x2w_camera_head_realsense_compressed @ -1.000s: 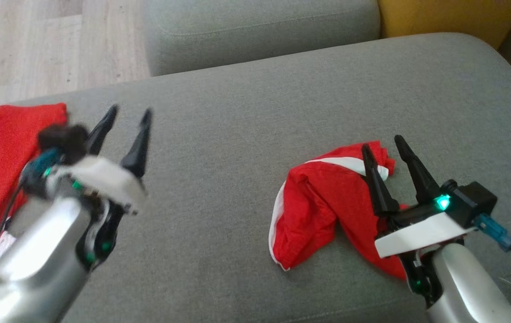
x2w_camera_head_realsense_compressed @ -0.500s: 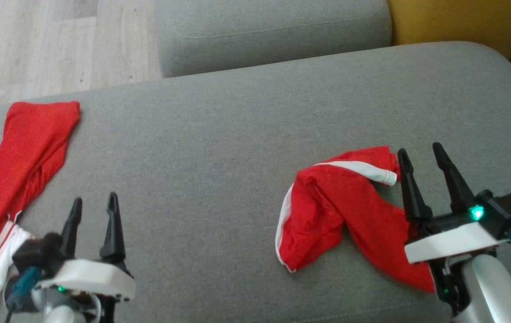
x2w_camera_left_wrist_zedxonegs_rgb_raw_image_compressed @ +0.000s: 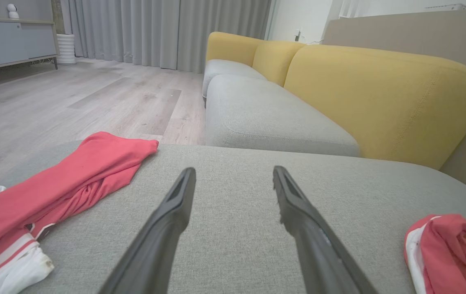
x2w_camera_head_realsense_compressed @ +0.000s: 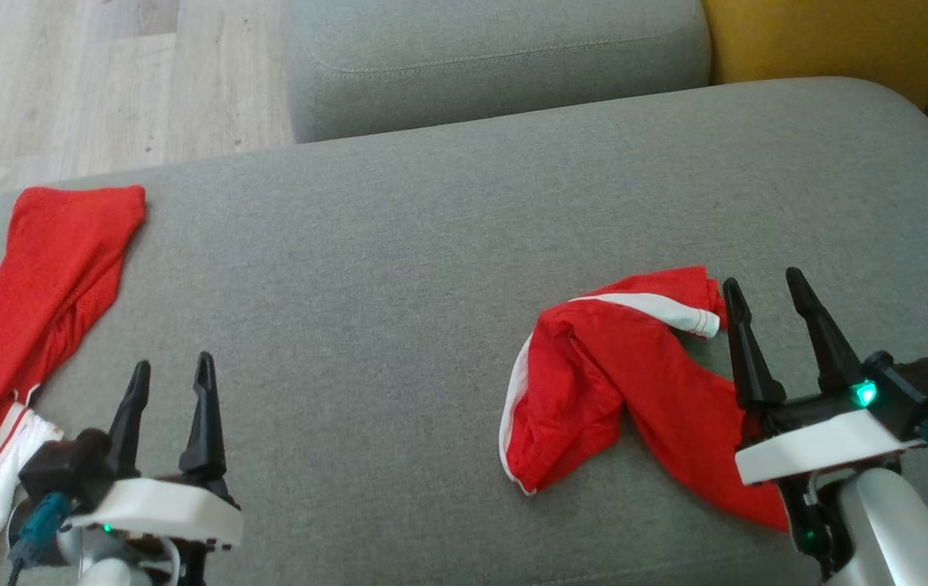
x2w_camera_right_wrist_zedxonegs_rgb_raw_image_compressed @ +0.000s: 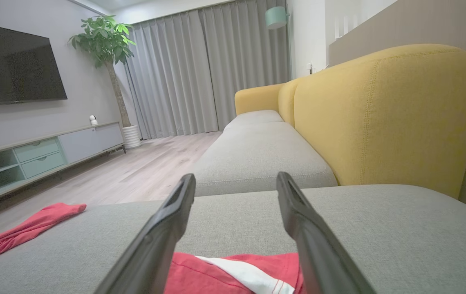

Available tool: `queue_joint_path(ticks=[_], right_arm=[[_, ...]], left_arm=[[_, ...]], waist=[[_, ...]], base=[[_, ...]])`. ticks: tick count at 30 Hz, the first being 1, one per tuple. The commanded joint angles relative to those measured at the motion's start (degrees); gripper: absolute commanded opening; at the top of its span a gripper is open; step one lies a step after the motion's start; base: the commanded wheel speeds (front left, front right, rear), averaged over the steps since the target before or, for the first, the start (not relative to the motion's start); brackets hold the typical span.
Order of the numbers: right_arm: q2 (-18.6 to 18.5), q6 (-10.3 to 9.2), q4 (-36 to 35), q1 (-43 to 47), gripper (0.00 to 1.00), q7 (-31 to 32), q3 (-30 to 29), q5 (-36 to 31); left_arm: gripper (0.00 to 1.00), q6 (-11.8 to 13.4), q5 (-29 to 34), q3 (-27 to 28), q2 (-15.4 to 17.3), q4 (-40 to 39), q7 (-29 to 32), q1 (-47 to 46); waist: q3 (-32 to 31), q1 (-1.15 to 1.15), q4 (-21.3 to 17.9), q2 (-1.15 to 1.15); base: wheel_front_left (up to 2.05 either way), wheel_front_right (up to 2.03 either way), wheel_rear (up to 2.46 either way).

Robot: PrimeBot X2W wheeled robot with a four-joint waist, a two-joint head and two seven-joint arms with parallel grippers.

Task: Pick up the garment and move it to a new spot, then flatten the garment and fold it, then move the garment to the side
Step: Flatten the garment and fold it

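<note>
**Jaws apart, nothing held**

The left gripper [x2w_camera_head_realsense_compressed: 172, 362], fingers spread and empty, hangs low over the near left of the grey cushion [x2w_camera_head_realsense_compressed: 399, 268]. The right gripper [x2w_camera_head_realsense_compressed: 761, 277], likewise spread and empty, is poised above the right end of the garment [x2w_camera_head_realsense_compressed: 594, 391], a crumpled red heap with white trim lying right of centre; contact cannot be judged. A second garment [x2w_camera_head_realsense_compressed: 41, 268], red and white, lies stretched along the cushion's left edge.

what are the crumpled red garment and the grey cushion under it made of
Crumpled red garment: seems thin, soft, matte cloth with white trim; it bunches into loose folds. Knit or woven is unclear. Grey cushion: matte upholstery fabric; a fine flecked weave shows in the left wrist view. Probably padded, given its rounded edges.
</note>
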Motion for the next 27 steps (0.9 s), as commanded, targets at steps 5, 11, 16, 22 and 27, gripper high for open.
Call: queue_joint_path(ticks=[5, 11, 16, 22, 27], right_arm=[[-0.46, -0.04, -1.31, -1.7, 1.0, -0.61, 0.95, 0.42], [-0.31, -0.04, -1.19, -1.74, 1.0, -0.61, 0.81, 0.45], [-0.37, -0.04, -1.15, -1.74, 1.0, -0.61, 0.65, 0.47], [-0.73, -0.04, -1.16, -2.2, 1.0, -0.61, -0.08, 0.6], [0.34, -0.04, -1.46, -3.06, 1.0, -0.61, -0.14, 0.5]], left_arm=[[1.0, -1.67, 1.78, 3.95, -0.68, -0.31, -0.68, -2.81], [1.0, -2.93, 3.05, 5.17, -1.82, 0.65, -0.69, -2.94], [1.0, -4.35, 1.71, 6.03, -3.24, 1.63, -0.59, -3.34], [1.0, -11.01, -6.84, 1.33, -1.57, 4.87, 19.7, -10.6], [1.0, -12.92, -17.84, -4.23, -0.46, 7.5, 42.99, -17.68]], waist=[[-0.11, 0.0, -0.37, 0.0], [-0.33, 0.0, -0.39, 0.0], [-0.42, 0.0, -0.26, 0.0], [-0.18, 0.0, -0.21, 0.0], [0.53, 0.0, -1.86, 0.0]], base=[[0.0, 0.0, 0.0], [0.0, 0.0, 0.0], [0.0, 0.0, 0.0], [0.0, 0.0, 0.0], [0.0, 0.0, 0.0]])
